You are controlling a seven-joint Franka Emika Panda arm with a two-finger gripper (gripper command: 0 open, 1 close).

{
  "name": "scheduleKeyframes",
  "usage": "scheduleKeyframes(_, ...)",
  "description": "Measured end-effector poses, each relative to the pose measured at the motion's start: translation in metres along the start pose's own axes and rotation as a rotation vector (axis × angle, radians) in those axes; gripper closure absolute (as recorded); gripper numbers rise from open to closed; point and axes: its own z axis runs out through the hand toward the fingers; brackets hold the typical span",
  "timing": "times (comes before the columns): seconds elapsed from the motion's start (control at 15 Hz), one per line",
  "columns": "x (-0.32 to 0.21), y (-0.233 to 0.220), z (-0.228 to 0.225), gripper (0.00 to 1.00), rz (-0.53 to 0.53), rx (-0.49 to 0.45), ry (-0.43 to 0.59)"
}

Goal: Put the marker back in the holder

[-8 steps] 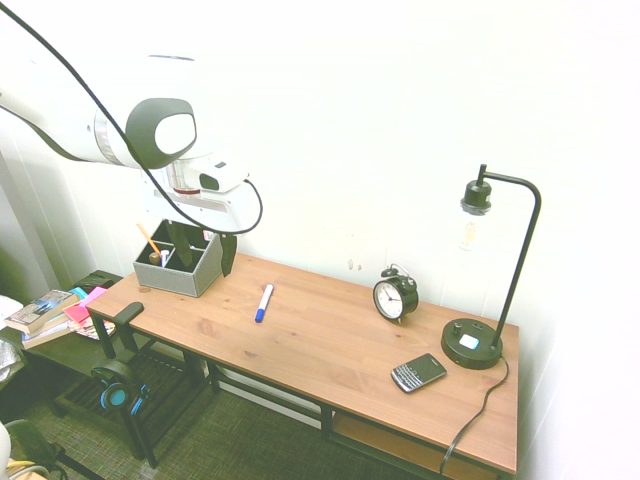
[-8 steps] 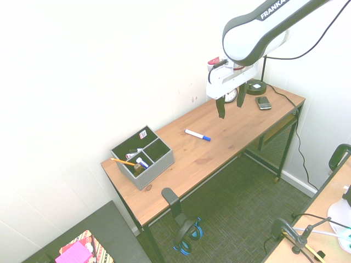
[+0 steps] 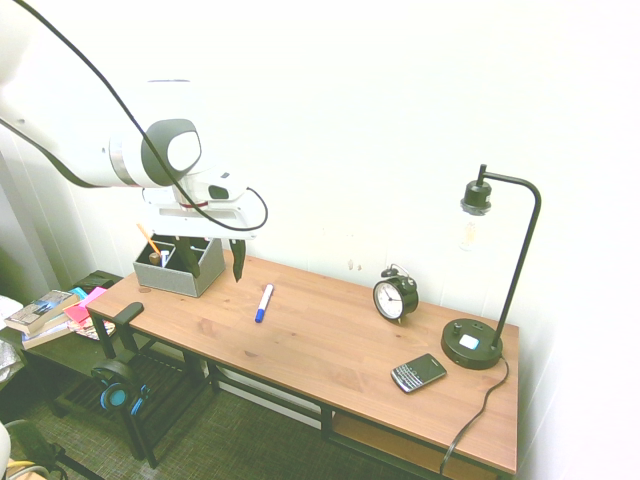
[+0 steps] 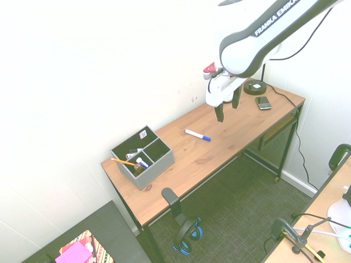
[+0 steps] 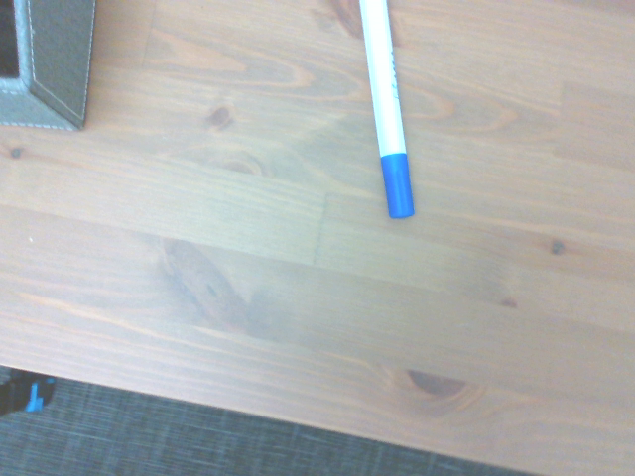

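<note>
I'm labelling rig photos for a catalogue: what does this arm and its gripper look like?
A glossy white arm with dark grey joint covers and "FRANKA EMIKA" lettering. A black cable loops to the wrist. The white gripper has two dark fingers; a red part shows above it.

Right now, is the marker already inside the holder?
No, the marker lies flat on the wooden table, apart from the holder.
</note>
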Motion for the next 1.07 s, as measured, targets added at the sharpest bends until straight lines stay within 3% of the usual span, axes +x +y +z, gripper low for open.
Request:
scheduleKeyframes(0.2, 0.027, -0.033, 0.051, 0.0, -0.05, -0.052, 0.009)
scheduleKeyframes(0.73, 0.083, -0.085, 0.144, 0.0, -0.028, -0.091, -0.024)
scheduleKeyframes(0.8, 0.087, -0.089, 0.149, 1.0, -0.025, -0.084, -0.032)
scheduleKeyframes(1.07, 0.097, -0.098, 0.161, 1.0, -0.028, -0.066, -0.067)
